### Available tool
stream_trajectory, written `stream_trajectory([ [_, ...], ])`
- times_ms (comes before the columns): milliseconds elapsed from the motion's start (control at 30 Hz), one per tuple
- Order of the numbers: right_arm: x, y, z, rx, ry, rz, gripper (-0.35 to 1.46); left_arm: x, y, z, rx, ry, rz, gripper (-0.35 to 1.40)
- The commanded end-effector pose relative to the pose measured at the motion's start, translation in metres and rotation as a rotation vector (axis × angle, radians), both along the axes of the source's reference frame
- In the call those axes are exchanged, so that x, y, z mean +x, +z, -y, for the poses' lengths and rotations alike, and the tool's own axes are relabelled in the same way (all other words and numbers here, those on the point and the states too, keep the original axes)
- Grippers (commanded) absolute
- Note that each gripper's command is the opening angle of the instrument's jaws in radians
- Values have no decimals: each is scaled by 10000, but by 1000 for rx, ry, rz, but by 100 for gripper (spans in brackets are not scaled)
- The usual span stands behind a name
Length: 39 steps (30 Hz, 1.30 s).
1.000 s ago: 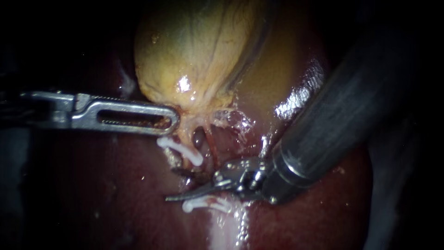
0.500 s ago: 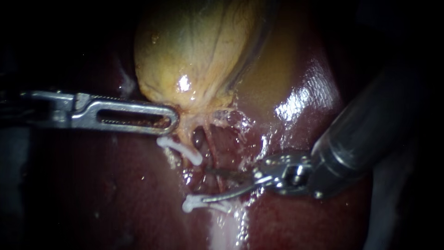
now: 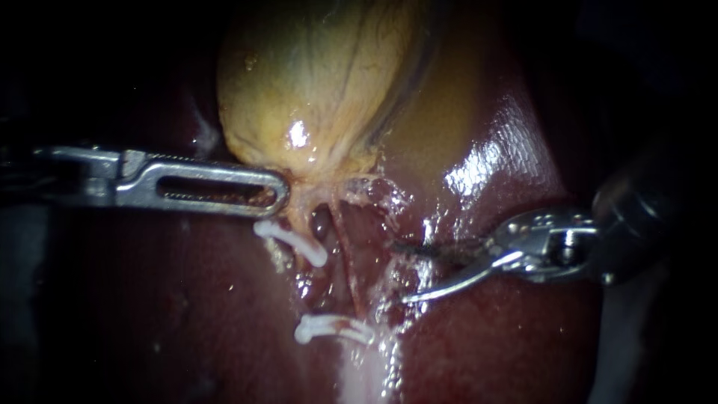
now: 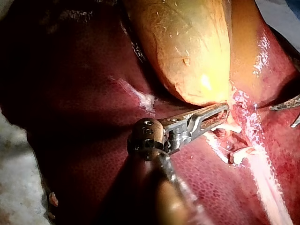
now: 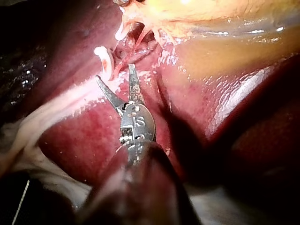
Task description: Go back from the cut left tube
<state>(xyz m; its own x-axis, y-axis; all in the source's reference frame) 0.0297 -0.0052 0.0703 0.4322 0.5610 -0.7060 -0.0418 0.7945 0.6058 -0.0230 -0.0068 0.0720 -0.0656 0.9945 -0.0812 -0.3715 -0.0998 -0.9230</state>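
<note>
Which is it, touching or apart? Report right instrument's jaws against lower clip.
Apart. Endoscope view: tissue shows between the lower clip and the open jaws of the right instrument.

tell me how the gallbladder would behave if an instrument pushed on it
Probably slippery: the gallbladder glistens wet. Likely soft, denting rather than resisting, since it bulges like a full sac. Possibly fragile: its wall looks thin, with fine lines showing.

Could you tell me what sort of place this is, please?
Likely a surgical training bench: a liver and gallbladder lie exposed beside pale cloth, two white clips sit on the tissue, and the left instrument and right instrument work there.
</note>
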Motion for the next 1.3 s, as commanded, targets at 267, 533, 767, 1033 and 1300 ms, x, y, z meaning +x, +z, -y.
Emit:
stream_trajectory([
  [267,-16,-10,-15,-54,1,-2,144,0,0,0,0,0,-1,-35],
  [533,-18,-12,-17,-62,4,-13,144,-3,8,2,-4,-1,-2,-35],
  [767,-19,-12,-17,-63,6,-15,144,-17,24,6,-11,-5,-7,-35],
  [1033,-19,-13,-17,-62,6,-15,144,-45,46,12,-6,10,3,-35],
  [1300,-17,-14,-16,-63,6,-15,144,-55,57,12,0,20,3,-35],
])
